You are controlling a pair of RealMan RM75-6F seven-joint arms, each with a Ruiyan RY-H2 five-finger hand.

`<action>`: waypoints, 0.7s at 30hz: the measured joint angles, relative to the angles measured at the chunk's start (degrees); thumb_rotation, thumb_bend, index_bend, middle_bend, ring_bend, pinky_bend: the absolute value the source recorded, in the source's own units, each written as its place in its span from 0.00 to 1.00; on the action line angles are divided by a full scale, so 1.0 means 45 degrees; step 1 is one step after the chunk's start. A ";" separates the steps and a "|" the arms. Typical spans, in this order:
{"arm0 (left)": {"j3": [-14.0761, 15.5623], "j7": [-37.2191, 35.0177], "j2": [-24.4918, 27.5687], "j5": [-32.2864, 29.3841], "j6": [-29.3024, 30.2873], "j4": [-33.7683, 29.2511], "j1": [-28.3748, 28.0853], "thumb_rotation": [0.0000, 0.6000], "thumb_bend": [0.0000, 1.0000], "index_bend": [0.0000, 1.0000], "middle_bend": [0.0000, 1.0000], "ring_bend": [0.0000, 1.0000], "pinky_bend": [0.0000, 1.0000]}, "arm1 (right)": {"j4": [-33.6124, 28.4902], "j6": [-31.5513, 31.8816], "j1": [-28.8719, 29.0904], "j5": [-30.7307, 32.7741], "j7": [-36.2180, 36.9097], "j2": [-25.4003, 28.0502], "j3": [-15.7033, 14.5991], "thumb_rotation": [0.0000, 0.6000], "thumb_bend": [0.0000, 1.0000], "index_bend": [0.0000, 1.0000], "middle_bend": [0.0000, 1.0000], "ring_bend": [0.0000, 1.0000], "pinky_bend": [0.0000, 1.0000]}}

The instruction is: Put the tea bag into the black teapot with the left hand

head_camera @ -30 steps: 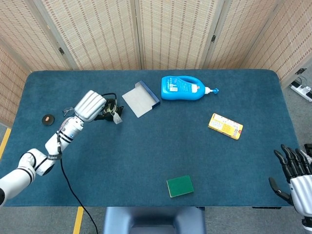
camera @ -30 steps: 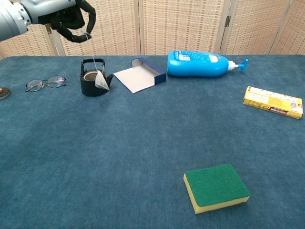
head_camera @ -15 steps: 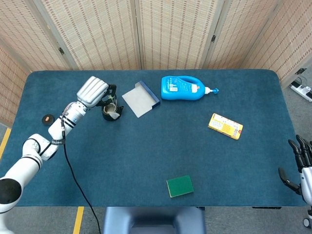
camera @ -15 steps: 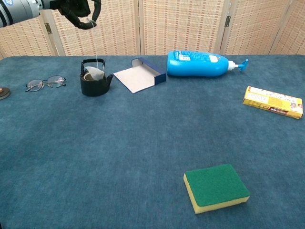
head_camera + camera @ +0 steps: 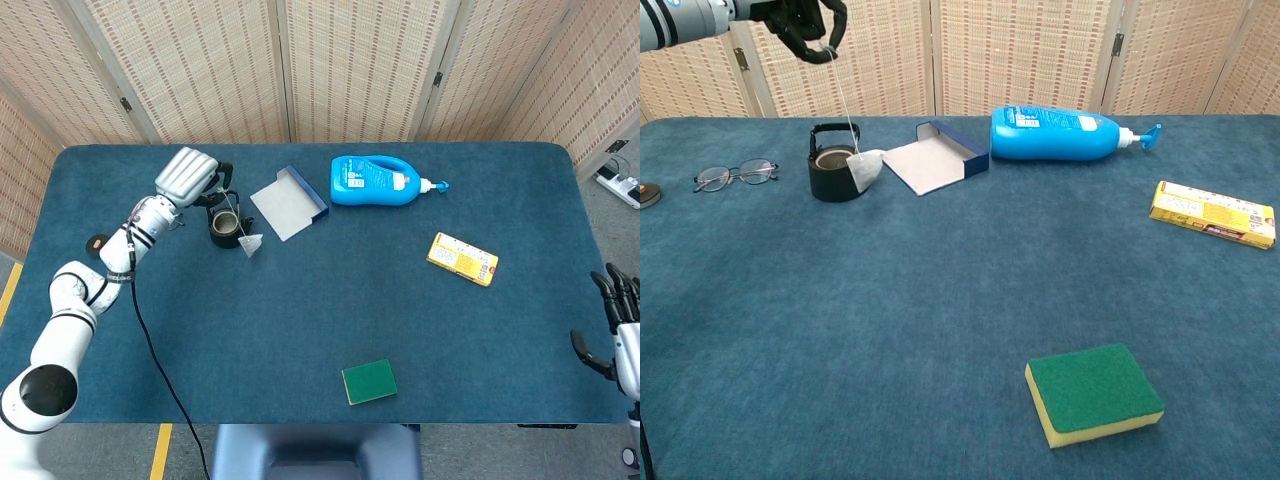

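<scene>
The black teapot (image 5: 224,228) (image 5: 832,175) stands at the back left of the blue table. My left hand (image 5: 188,176) (image 5: 800,22) hovers above and behind it, pinching the string of the tea bag. The tea bag (image 5: 250,243) (image 5: 864,170) dangles on that string just to the right of the teapot, beside its rim and outside the opening. My right hand (image 5: 622,338) is at the lower right edge of the head view with fingers spread, holding nothing.
Glasses (image 5: 735,174) and a small round brown object (image 5: 96,242) lie left of the teapot. An open blue box (image 5: 290,202), a blue detergent bottle (image 5: 376,181), a yellow packet (image 5: 462,258) and a green sponge (image 5: 369,381) lie on the table (image 5: 300,320).
The tea bag has swung from over the teapot's mouth to its right side. My left hand moved slightly back. The right hand has shifted a short way.
</scene>
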 measured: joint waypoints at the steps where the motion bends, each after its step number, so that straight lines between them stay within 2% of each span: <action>1: 0.0048 -0.0155 -0.0045 0.0010 -0.0063 0.0130 -0.0016 1.00 0.45 0.64 1.00 1.00 1.00 | -0.0018 -0.0092 0.0043 0.0095 -0.0041 -0.0003 0.0037 1.00 0.40 0.00 0.00 0.00 0.00; 21: 0.0533 -0.1615 -0.0063 -0.0102 -0.0790 0.1240 -0.0298 1.00 0.45 0.64 1.00 1.00 1.00 | -0.0167 -0.1376 0.0657 0.1349 -0.0462 -0.0115 0.0466 1.00 0.40 0.00 0.00 0.00 0.00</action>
